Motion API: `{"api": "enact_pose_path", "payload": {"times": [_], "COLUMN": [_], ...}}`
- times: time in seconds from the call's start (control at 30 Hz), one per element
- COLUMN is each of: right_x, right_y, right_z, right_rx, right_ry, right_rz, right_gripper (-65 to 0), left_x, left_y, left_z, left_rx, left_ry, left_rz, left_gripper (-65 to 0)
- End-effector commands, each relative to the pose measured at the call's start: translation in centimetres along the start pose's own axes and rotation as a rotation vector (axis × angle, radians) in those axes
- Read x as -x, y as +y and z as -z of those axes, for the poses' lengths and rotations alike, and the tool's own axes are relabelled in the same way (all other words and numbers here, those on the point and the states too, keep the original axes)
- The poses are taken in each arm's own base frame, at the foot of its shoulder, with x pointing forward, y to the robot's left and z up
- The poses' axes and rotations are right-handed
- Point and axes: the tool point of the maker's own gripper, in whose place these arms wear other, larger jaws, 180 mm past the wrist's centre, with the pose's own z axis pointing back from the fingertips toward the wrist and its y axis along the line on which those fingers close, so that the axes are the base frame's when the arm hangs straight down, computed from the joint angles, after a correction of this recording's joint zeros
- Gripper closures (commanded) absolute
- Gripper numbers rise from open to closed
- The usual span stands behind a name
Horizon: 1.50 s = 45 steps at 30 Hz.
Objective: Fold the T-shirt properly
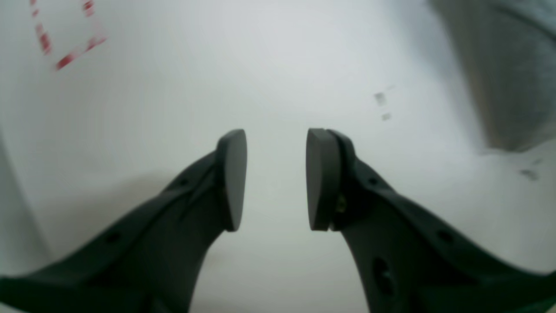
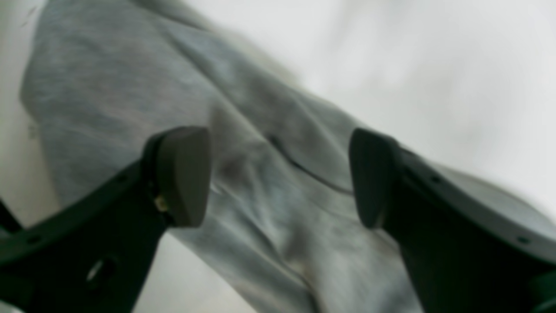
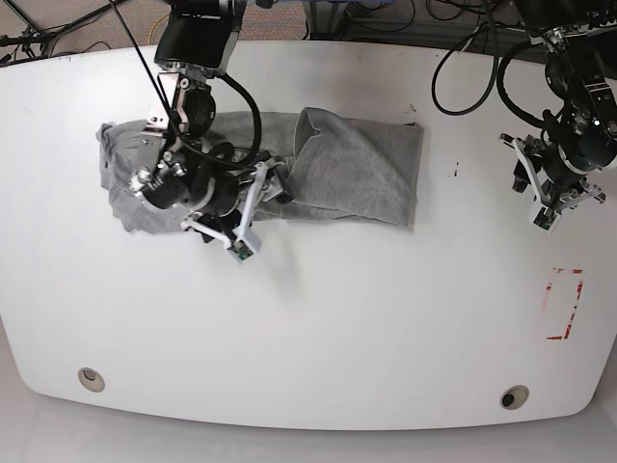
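The grey T-shirt [image 3: 357, 164] lies wrinkled across the far part of the white table [image 3: 318, 318], with a fold near its middle. My right gripper [image 3: 231, 207] hovers over its left half. In the right wrist view that gripper [image 2: 278, 143] stands wide open, with creased grey T-shirt [image 2: 108, 78] cloth below it and nothing between the pads. My left gripper [image 3: 530, 188] is off to the right, apart from the shirt. In the left wrist view it [image 1: 276, 139] is open over bare table, and an edge of the T-shirt [image 1: 508, 65] shows at the upper right.
A red dashed rectangle [image 3: 564, 304] is marked on the table at the right, and it also appears as a red dashed mark [image 1: 65, 39] in the left wrist view. Two round holes [image 3: 92, 378] [image 3: 514, 396] sit near the front edge. Cables [image 3: 463, 68] hang at the back.
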Motion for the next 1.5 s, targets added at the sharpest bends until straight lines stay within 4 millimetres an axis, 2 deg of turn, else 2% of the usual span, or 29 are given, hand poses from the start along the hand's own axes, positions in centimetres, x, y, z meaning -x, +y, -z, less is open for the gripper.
{"api": "enact_pose_path", "payload": {"times": [0.0, 0.23, 0.43, 0.63, 0.73, 0.87, 1.17, 1.47], "right_x": [-1.0, -0.6, -0.3, -0.9, -1.3, -2.0, -2.6, -3.3], "right_y": [1.1, 2.9, 3.0, 2.8, 2.7, 2.5, 0.4, -0.6], "right_z": [1.1, 3.0, 3.8, 3.3, 2.9, 2.4, 1.7, 1.2], "right_rx": [-0.052, -0.124, -0.142, -0.13, -0.12, -0.104, -0.058, -0.035], "right_ry": [-0.024, -0.012, -0.023, -0.043, -0.057, -0.075, -0.076, -0.084], "right_rz": [-0.01, -0.011, 0.008, -0.004, -0.014, -0.029, -0.059, -0.079], "right_gripper": [-43.0, -37.3, -29.5, -8.1, -2.1, -2.1, -2.1, -2.7], "left_x": [-0.8, -0.4, 0.4, 0.7, 0.7, 0.6, -0.4, -1.1], "left_y": [0.7, 0.6, 0.5, 0.4, 0.3, -0.2, -3.4, -6.6], "left_z": [-0.6, -0.2, 0.3, 0.6, 0.7, 0.9, 1.9, 2.6], "left_rx": [-0.02, -0.011, 0.004, 0.017, 0.02, 0.034, 0.113, 0.189], "left_ry": [-0.035, -0.024, -0.003, 0.007, 0.008, 0.005, 0.005, 0.0], "left_rz": [0.002, -0.013, -0.03, -0.04, -0.038, -0.032, 0.033, 0.085], "left_gripper": [-20.3, -20.3, -20.3, -20.3, -20.3, -20.3, -20.3, -20.3]}}
